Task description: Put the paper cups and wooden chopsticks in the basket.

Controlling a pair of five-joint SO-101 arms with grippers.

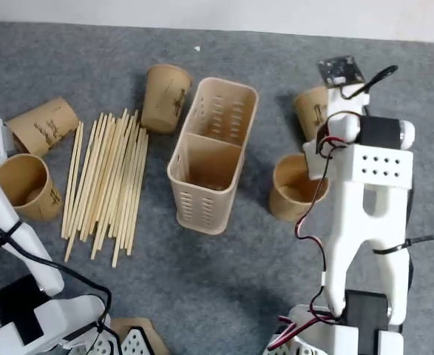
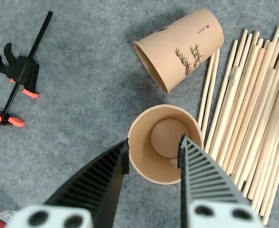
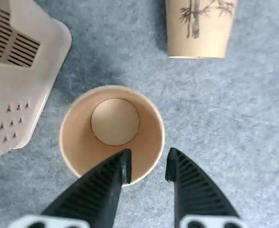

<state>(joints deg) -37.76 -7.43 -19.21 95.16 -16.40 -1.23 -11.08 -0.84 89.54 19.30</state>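
From overhead, the high view covers part of the tabletop [image 1: 224,296]. Each wrist view looks down closely past its tool [image 2: 153,142] [image 3: 148,154] into an upright paper cup [image 2: 144,161] [image 3: 82,142] that also shows overhead.

I see the beige slotted basket [image 1: 213,151] upright at centre, both compartments empty, with the wooden chopsticks [image 1: 106,185] lying flat in a loose row just left of it. At far left, the near-left cup [image 1: 26,185] stands mouth up and the tipped cup [image 1: 45,124] lies on its side beyond it. The far cup [image 1: 165,96] sits beside the basket's far-left corner; the right cup [image 1: 294,188] stands open, the far-right cup [image 1: 311,111] beyond.
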